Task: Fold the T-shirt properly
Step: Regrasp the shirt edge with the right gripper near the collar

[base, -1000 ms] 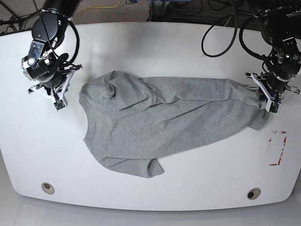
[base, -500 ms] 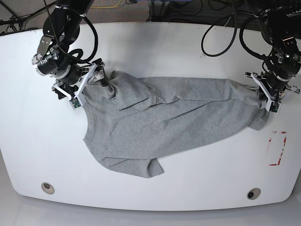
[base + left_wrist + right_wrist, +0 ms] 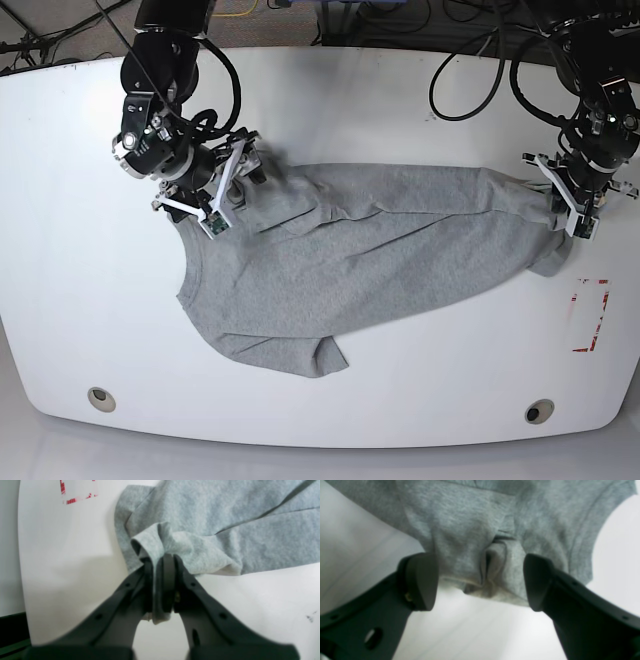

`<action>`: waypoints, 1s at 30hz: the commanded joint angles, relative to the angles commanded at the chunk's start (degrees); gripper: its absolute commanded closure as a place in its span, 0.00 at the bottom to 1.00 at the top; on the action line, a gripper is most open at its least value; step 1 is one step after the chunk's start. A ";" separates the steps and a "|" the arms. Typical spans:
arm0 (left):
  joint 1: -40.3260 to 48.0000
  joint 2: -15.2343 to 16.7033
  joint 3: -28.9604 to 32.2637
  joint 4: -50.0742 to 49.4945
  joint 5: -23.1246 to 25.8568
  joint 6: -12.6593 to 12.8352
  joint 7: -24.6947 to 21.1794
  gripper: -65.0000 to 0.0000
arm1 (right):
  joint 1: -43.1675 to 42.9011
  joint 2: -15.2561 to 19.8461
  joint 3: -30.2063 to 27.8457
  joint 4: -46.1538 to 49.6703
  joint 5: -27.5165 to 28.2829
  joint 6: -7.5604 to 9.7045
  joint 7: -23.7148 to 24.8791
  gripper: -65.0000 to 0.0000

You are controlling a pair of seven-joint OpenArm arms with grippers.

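The heather-grey T-shirt lies spread and wrinkled across the white table, collar side to the left, no lettering showing. My left gripper is at the shirt's right end, shut on a bunched fold of its edge. My right gripper is over the shirt's upper left, where a sleeve is folded over. In the right wrist view it stands open, its fingers on either side of a puckered ridge of the T-shirt.
A red-marked label lies on the table right of the shirt, also visible as the label in the left wrist view. Two round inserts sit near the front edge. Cables trail at the back.
My right arm has swung rightwards from the bare table onto the shirt's upper left corner, gripper still open. The left gripper and the shirt's right end have stayed put.
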 joint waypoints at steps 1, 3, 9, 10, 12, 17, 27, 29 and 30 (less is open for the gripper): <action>0.00 0.00 0.00 0.00 0.00 0.00 0.00 1.00 | 0.09 0.09 0.00 -0.70 -0.18 0.00 0.70 0.31; 0.00 0.00 0.00 0.00 0.00 0.00 0.00 1.00 | 0.09 1.23 0.00 -2.29 -0.18 0.00 2.20 0.33; 0.00 0.00 0.00 0.00 0.00 0.00 0.00 1.00 | 0.97 3.25 0.62 -4.75 0.35 0.00 2.73 0.38; 0.00 -0.09 0.00 0.00 0.00 0.00 0.00 1.00 | 0.97 3.25 1.23 -4.75 0.35 0.00 2.73 0.38; 0.00 -0.09 0.00 -0.09 0.00 0.00 0.00 1.00 | 1.14 3.25 2.46 -4.92 0.35 0.00 2.81 0.40; 0.00 0.00 0.00 -0.09 0.00 0.00 0.00 1.00 | 1.32 3.25 3.60 -6.07 0.35 0.00 2.81 0.42; 0.00 -0.09 0.00 -0.09 0.00 0.00 0.00 1.00 | 2.46 3.25 3.60 -10.02 0.35 0.00 5.19 0.48; 0.00 -0.18 0.00 -0.09 0.00 0.00 0.00 1.00 | 2.46 3.16 3.60 -10.02 0.35 0.00 5.19 0.51; 0.00 -0.18 0.00 -0.09 0.00 0.00 0.00 1.00 | 2.46 3.08 3.60 -10.11 0.35 0.00 5.19 0.55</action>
